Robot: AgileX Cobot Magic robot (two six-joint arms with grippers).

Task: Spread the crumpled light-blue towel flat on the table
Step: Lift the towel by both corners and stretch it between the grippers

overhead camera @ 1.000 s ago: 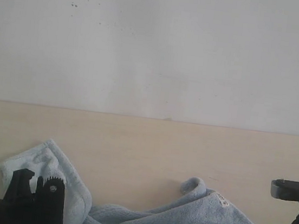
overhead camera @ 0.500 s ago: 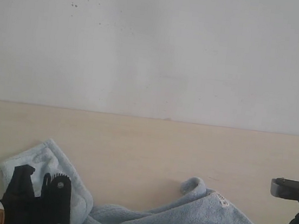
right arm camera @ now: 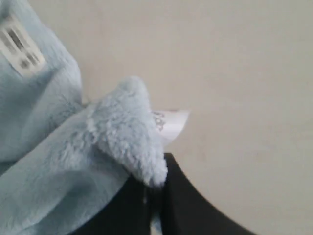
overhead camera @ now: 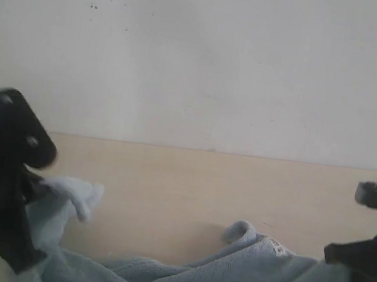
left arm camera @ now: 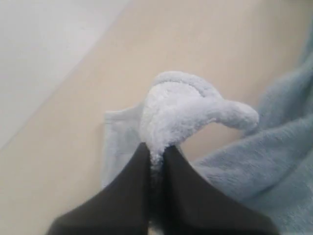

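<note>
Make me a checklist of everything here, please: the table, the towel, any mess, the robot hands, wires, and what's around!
Surface: table, pale beige, smooth, bare behind the cloth.
Job's things: towel, light blue, fluffy, bunched and not flat; white label facing up.
Clutter: nothing seen.
Grippers: left gripper shut on a towel corner, held above the table; right gripper shut on another towel edge.
Cables: nothing seen.
Surroundings: white wall with a few dark specks.

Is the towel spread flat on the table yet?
No, the towel lies bunched in folds on the table, and the left gripper pinches one corner raised off it.
</note>
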